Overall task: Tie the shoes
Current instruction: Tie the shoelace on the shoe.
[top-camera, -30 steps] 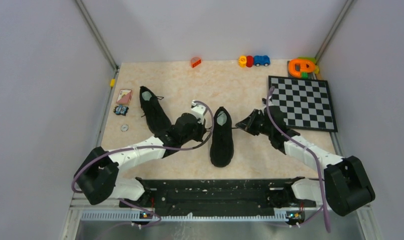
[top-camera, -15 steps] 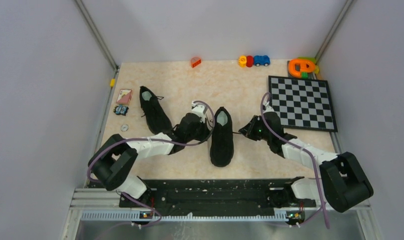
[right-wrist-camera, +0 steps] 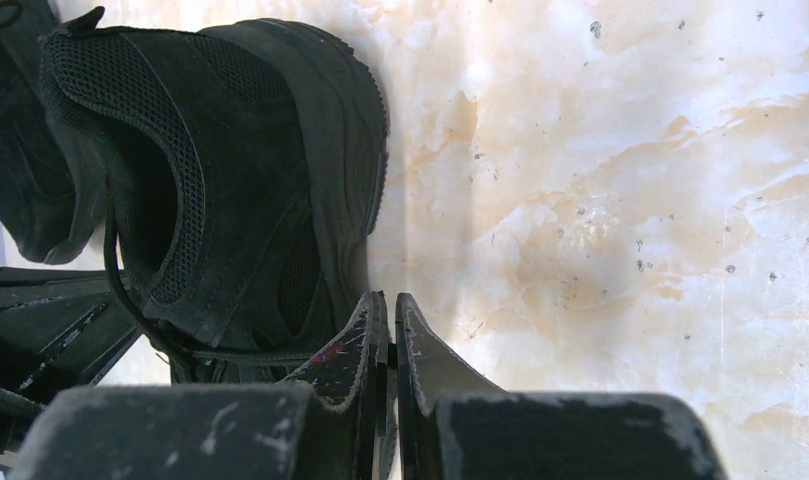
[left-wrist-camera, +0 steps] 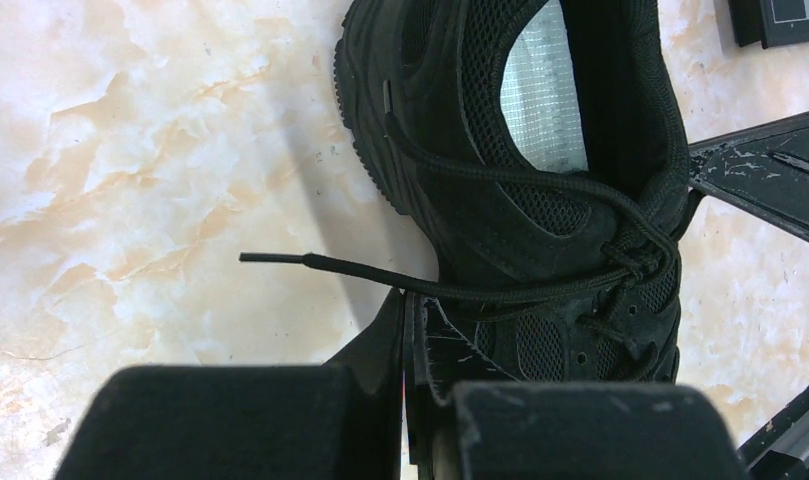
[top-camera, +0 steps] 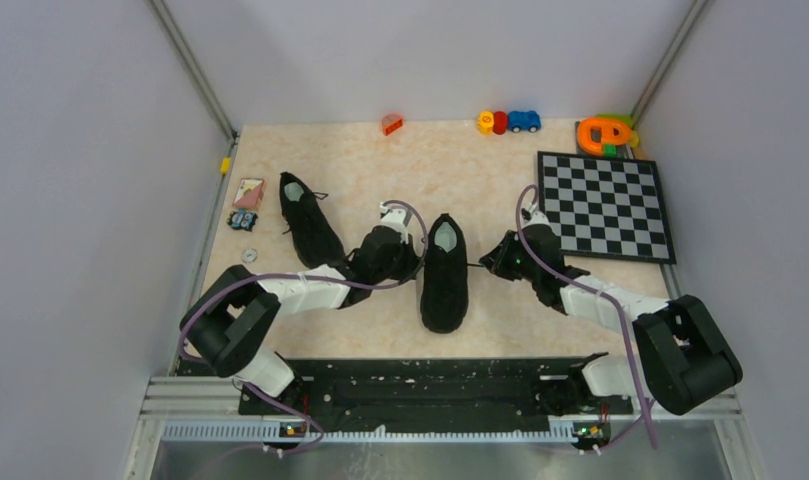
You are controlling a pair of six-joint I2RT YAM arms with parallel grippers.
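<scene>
Surface: a pale marbled table (top-camera: 380, 170) inside a grey-walled bay. We take the middle shoe (top-camera: 445, 272) as our landmark. It lies at the table's centre with its toe toward the arm bases and its pale insole showing.

Second shoe (top-camera: 308, 228): well left of the middle shoe, angled and apart from it.

Left gripper (left-wrist-camera: 408, 302): at the middle shoe's left flank, fingers pressed together. It pinches a lace end (left-wrist-camera: 310, 262) whose tip juts out over the table, away from the shoe.

Right gripper (right-wrist-camera: 390, 300): just right of the middle shoe, fingers likewise pressed together. A second lace strand (right-wrist-camera: 125, 285) runs from the collar down to them. We judge it nipped there, though that spot is dark.

Checkerboard (top-camera: 608, 205): far right of the middle shoe.

Toy cars (top-camera: 508, 122) and orange brick (top-camera: 392, 124): beyond the middle shoe, at the far edge.
</scene>
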